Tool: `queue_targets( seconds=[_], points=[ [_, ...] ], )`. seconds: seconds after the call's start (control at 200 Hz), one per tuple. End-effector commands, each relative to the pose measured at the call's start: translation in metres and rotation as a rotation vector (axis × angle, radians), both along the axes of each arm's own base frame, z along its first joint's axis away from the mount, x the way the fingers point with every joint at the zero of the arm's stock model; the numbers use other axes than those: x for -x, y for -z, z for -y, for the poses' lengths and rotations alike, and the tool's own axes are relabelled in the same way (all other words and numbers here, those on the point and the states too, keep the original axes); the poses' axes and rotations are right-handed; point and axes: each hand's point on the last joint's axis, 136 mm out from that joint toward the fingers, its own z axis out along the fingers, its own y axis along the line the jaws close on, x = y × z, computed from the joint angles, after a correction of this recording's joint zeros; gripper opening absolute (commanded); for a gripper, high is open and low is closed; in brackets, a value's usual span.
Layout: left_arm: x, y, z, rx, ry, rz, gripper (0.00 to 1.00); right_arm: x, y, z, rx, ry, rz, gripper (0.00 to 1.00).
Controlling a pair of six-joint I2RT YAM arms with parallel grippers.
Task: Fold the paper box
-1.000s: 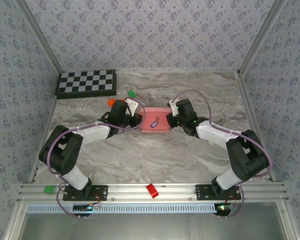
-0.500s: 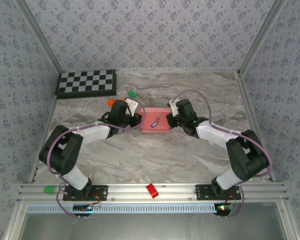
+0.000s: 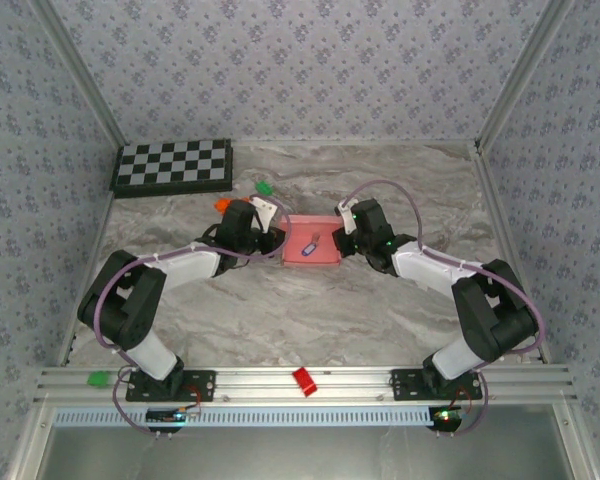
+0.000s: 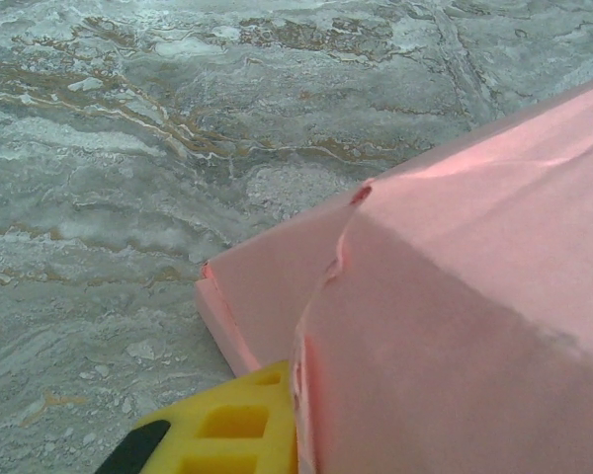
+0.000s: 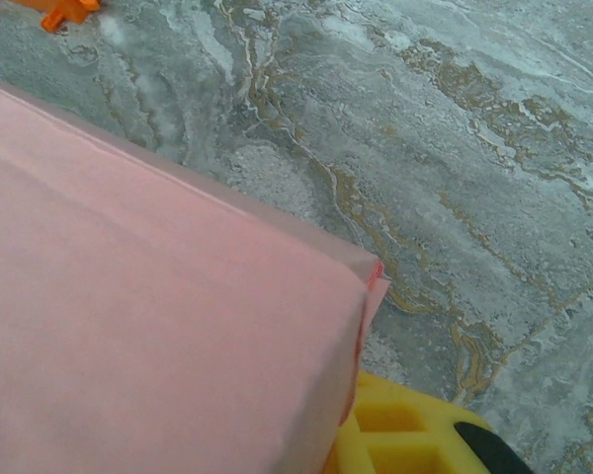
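Top external: paper box [image 3: 311, 250] being flanked by both arms on the table [image 3: 310, 310].
Grips are being partly hidden by salmon-pink card; its end is being pinched by the slightly open left pincer [image 3: 277, 240]; at the right pincer [image 3: 342, 240], the gap cannot be told.

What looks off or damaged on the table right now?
A small blue-purple piece sits on the salmon-pink card paper box at the centre of the table; it looks like stray clutter. In the left wrist view, the box's folded edge is nicked and slightly crumpled near the corner.
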Motion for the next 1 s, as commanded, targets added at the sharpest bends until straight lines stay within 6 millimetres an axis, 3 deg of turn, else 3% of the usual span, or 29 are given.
queue_targets(
  seconds=[0.0,0.445,0.735,0.995],
  points=[
    [-0.004,-0.029,0.014,0.062,0.034,0.041,0.10,-0.001,-0.007,0.001,0.009,0.015,-0.001,0.17],
    [0.000,-0.021,0.019,0.083,0.057,0.010,0.04,0.001,0.003,0.000,0.010,0.016,-0.024,0.15],
    [0.001,-0.024,0.026,0.108,0.084,0.003,0.15,0.000,0.003,0.000,0.011,0.020,-0.023,0.15],
    [0.000,-0.017,0.026,0.114,0.074,-0.014,0.14,0.002,0.006,0.000,0.012,0.023,-0.027,0.15]
  ],
)
